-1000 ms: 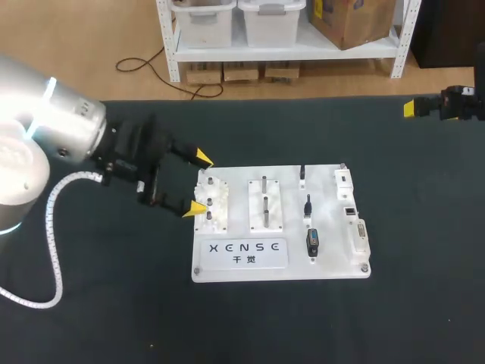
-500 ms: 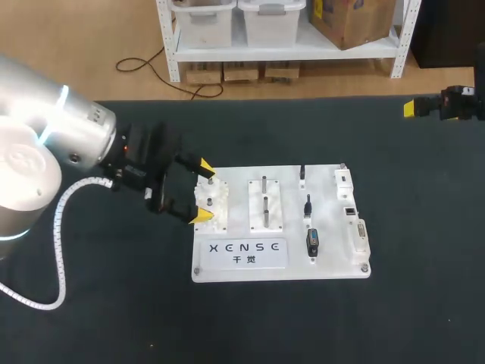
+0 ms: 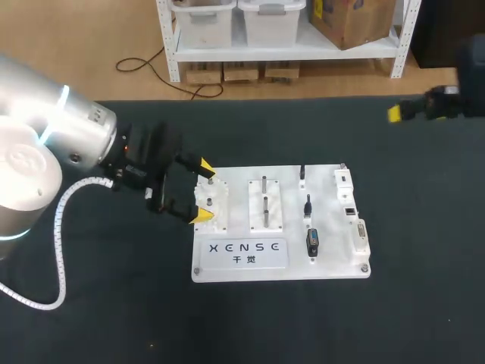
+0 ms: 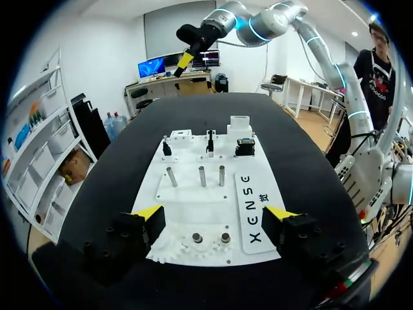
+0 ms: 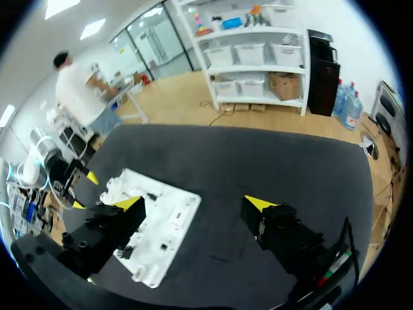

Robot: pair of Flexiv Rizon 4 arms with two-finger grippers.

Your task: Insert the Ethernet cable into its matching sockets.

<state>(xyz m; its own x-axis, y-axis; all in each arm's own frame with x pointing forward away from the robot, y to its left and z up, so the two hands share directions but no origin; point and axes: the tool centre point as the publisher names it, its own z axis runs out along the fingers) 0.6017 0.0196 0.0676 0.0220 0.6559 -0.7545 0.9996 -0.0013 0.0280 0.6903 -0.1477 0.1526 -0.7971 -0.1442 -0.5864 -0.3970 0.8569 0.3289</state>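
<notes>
Head view: white board (image 3: 241, 277) mid-table. Left gripper (image 3: 201, 191) at board's left end, fingers spread, one yellow tip far and one near of gear block (image 3: 212, 203); holding nothing. Black cable plug (image 3: 312, 243) on board's right part, near side, just left of sockets (image 3: 361, 236). Right gripper (image 3: 395, 114) far right, well apart from board; second tip only just visible here.

Left wrist view: fingers apart, gear block just ahead between tips. Plug (image 4: 244, 147) at board's opposite end.

Right wrist view: right gripper (image 5: 195, 203) spread wide and empty over bare table, board (image 5: 185, 208) off to its left.
</notes>
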